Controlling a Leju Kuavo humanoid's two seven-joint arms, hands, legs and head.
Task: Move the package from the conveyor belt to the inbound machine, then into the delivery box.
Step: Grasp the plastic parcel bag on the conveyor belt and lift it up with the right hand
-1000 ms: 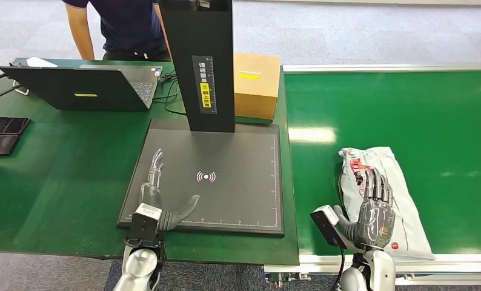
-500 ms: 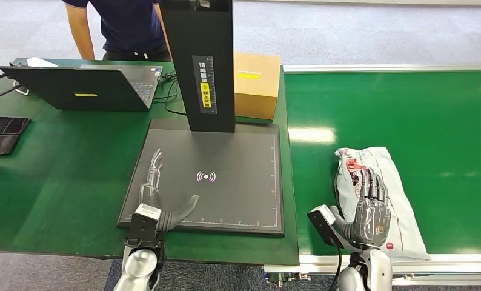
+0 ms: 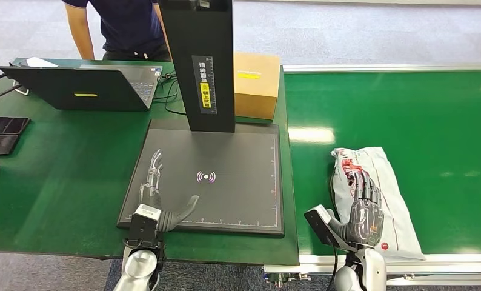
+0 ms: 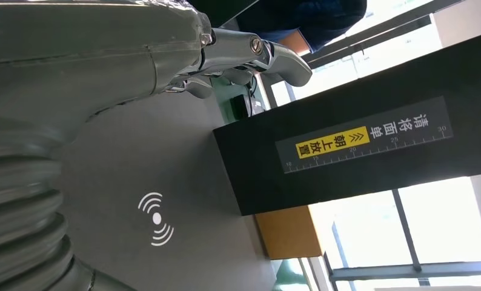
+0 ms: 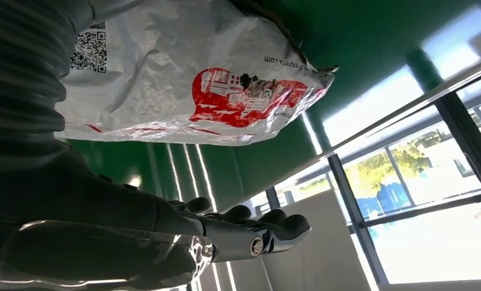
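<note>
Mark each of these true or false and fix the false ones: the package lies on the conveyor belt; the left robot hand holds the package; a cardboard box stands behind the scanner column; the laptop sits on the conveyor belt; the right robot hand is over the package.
1. The package lies on the conveyor belt. True.
2. The left robot hand holds the package. False: it rests open on the dark scanner pad, holding nothing.
3. A cardboard box stands behind the scanner column. True.
4. The laptop sits on the conveyor belt. False: it is on the green table, left of the scanner.
5. The right robot hand is over the package. True, fingers spread, not gripping it.
</note>
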